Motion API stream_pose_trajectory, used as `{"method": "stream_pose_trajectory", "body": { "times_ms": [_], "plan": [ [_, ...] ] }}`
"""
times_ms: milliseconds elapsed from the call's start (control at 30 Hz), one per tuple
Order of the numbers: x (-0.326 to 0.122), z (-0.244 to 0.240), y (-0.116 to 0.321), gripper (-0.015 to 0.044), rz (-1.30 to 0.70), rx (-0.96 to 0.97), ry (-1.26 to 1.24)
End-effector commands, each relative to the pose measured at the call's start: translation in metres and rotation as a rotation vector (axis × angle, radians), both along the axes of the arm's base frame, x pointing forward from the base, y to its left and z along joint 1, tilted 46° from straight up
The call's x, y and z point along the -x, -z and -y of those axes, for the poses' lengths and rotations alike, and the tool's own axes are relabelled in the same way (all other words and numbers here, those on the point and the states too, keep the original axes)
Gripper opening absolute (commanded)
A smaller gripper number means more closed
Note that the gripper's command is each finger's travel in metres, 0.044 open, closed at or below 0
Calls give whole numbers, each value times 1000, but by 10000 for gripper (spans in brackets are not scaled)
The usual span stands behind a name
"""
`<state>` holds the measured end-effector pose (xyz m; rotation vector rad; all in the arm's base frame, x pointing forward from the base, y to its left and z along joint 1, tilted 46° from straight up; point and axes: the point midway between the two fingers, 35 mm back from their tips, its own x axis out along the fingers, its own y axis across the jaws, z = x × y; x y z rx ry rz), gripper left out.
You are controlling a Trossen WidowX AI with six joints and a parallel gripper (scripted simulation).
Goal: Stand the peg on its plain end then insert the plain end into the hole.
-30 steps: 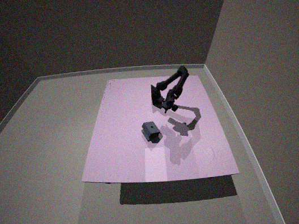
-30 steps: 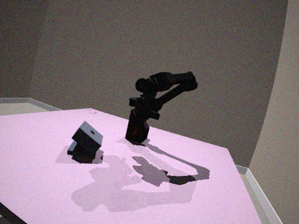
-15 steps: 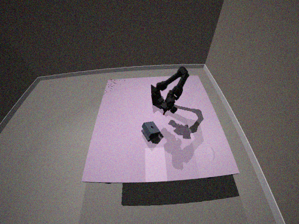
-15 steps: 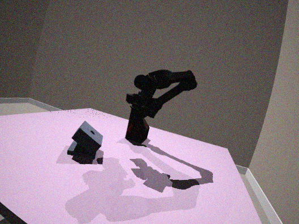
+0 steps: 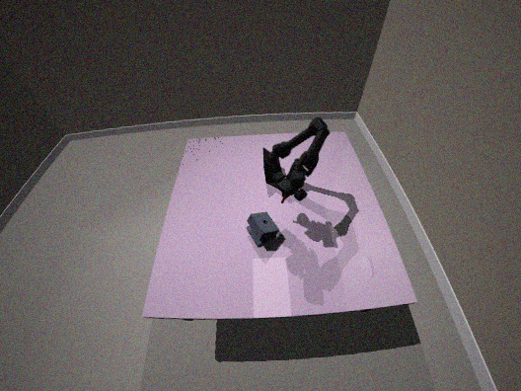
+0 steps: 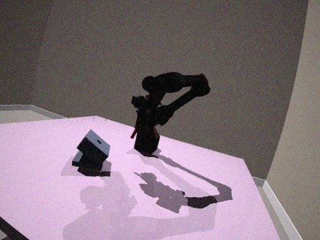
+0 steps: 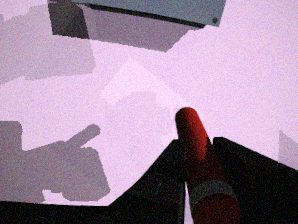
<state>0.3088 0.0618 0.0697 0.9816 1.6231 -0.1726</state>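
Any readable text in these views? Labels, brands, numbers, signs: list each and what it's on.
None that can be read.
Peg: no lettering shows, only a plain pale band.
Sloped panel: no marks that read as text, just the hole.
Arm and gripper: too dark to tell whether any print is there.
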Motion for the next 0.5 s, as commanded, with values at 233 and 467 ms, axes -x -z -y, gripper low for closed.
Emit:
{"method": "stream_pose_trajectory", "body": {
  "times_ms": [233, 467],
  "plan": [
    [-22, 12, 0, 0, 9, 49, 75],
    [-34, 19, 1, 0, 11, 77, 123]
  ]
}}
